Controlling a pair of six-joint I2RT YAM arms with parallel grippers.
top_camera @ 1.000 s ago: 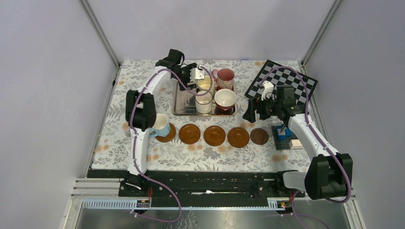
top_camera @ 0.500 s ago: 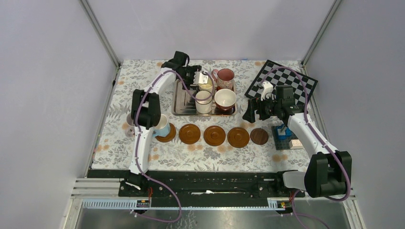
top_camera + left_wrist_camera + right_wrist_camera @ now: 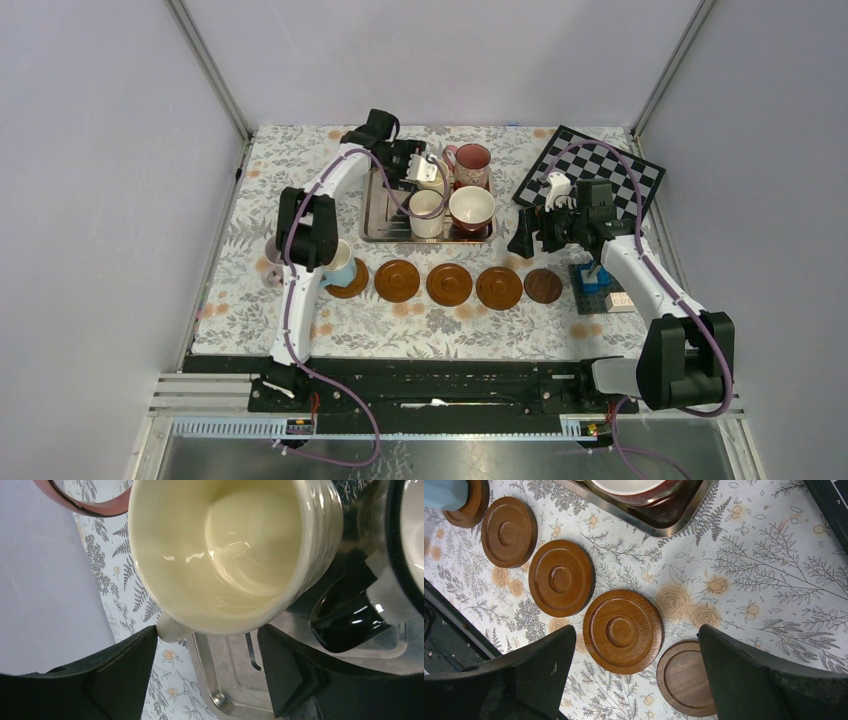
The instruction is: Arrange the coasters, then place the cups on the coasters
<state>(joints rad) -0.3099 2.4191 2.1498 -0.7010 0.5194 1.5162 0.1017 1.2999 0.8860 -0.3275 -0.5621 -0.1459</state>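
From above, the left gripper [image 3: 424, 168] hangs over the far-left part of the silver metal tray [image 3: 378, 236], right at the cream cup [image 3: 433, 181]; the left arm is plainly the nearer one for that cup; a white cup [image 3: 426, 211], a dark red cup [image 3: 471, 208] and a pink cup [image 3: 472, 159] also stand in the tray; on the near side of it a row of coasters [image 3: 449, 284] lies on the surface, the leftmost carrying the light blue cup [image 3: 338, 264], the other four bare, with the dark coaster [image 3: 543, 285] at the right end; the right gripper [image 3: 524, 236] hovers just right of the tray.

In the left wrist view, the cream cup stands upright, mouth up, just ahead of the fingertips [image 3: 122, 662]; its handle [image 3: 169, 630] sits beside the finger on the picture's left; the jaws stand wide and clamp nothing that shows; whether a tip touches the cup I cannot tell.

In the right wrist view, the jaws are spread fully and empty above the bare coasters; the tray's corner holds the dark red cup.
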